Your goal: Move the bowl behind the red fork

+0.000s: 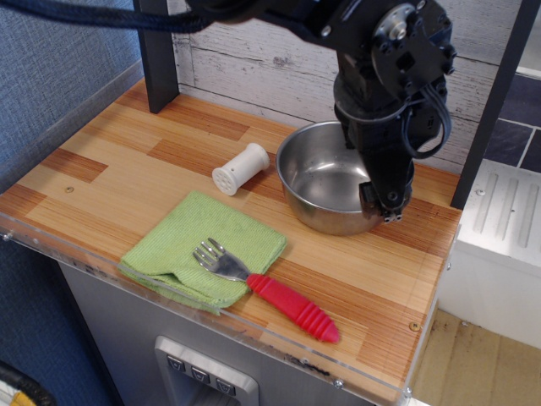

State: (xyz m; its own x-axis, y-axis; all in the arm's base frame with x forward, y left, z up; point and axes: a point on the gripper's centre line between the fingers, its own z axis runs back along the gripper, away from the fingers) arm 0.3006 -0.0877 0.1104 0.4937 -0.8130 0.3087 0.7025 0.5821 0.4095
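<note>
Blue wall at 9 o'clock; striped wood counter (127,169) with clear front edge. Green cloth (203,245) at 7 o'clock, fork (270,292) lying half on it, red handle toward 5 o'clock. White shaker (239,167) just left of bowl (325,182). Gripper (387,207) hanging over bowl's right rim, jaws unreadable. White planks behind.

No readable text showing anywhere

Nothing legible is appearing on the bowl (325,182), the red fork (270,289), the green cloth (203,245), the white shaker (239,167) or the wooden surface (127,161)
</note>
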